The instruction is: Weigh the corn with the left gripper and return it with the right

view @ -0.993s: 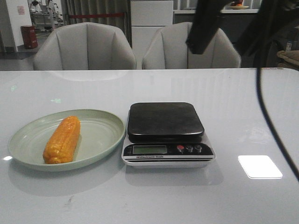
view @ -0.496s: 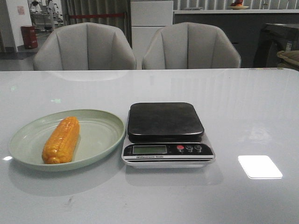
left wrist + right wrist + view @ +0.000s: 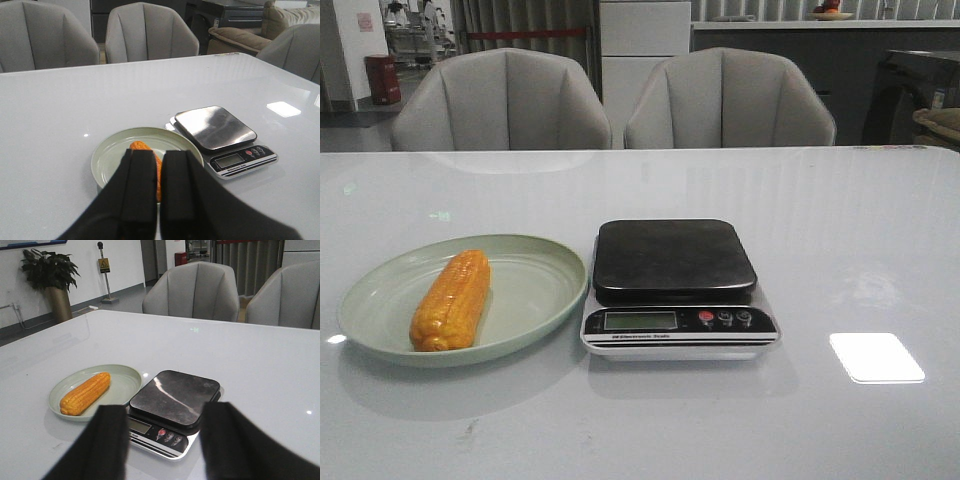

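Orange-yellow, the corn (image 3: 451, 300) lies lengthwise on the plate (image 3: 535, 290), which sits just beside the scale (image 3: 675, 288) on the tabletop (image 3: 840, 240). The scale platform is bare. As a judgement, either the weighing is finished and the cob has been returned, or no step has begun; these views alone do not settle which. Both arms hang clear of the items.

Tool state: the left tool (image 3: 157, 192) has its two jaws closed nearly together, with only a thin slit between them, and holds nothing; the cob shows beyond that slit, well apart from it. The right tool (image 3: 162, 440) stands wide open and empty, with the scale visible between its fingers (image 3: 107, 440). Neither tool appears in the front view.

Count: one cob, one plate, one scale, two tools. Three small buttons (image 3: 724, 318) sit beside the scale display (image 3: 640, 321); the reading is too small to tell.
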`<state>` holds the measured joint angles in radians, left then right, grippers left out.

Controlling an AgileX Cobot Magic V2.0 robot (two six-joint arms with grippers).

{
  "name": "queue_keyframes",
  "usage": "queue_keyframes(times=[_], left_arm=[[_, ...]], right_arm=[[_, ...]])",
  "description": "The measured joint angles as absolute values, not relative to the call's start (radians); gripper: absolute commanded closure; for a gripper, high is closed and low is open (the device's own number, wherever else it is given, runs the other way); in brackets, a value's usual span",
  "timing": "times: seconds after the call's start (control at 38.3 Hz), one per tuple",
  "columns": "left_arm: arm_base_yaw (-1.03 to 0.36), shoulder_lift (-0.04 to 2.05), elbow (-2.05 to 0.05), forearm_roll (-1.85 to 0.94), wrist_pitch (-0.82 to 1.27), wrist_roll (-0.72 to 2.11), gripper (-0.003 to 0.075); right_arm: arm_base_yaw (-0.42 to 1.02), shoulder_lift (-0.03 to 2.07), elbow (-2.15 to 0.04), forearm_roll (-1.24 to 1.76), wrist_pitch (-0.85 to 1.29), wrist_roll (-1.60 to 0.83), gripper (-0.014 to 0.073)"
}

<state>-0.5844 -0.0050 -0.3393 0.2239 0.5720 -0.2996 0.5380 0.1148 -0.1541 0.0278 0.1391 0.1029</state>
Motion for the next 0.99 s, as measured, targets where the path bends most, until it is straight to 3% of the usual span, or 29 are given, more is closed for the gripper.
queue_keyframes(times=[0.08, 0.73, 0.84, 0.99], left_arm=[[-0.584, -0.005, -0.339, 0.224, 0.572, -0.300, 0.0577], [-0.580, -0.005, -0.339, 0.222, 0.572, -0.300, 0.0577], [-0.530, -0.005, -0.339, 0.203, 0.572, -0.300, 0.0577], [-0.345, -0.005, -0.315, 0.182, 0.555, -0.300, 0.0577]], right_arm=[[0.538, 0.115, -0.154, 0.028, 0.139, 0.103, 0.0425], [0.538, 0.115, -0.154, 0.028, 0.138, 0.102, 0.0428], [0.538, 0.115, -0.154, 0.028, 0.138, 0.102, 0.0428], [0.538, 0.115, -0.154, 0.028, 0.138, 0.102, 0.0428]])
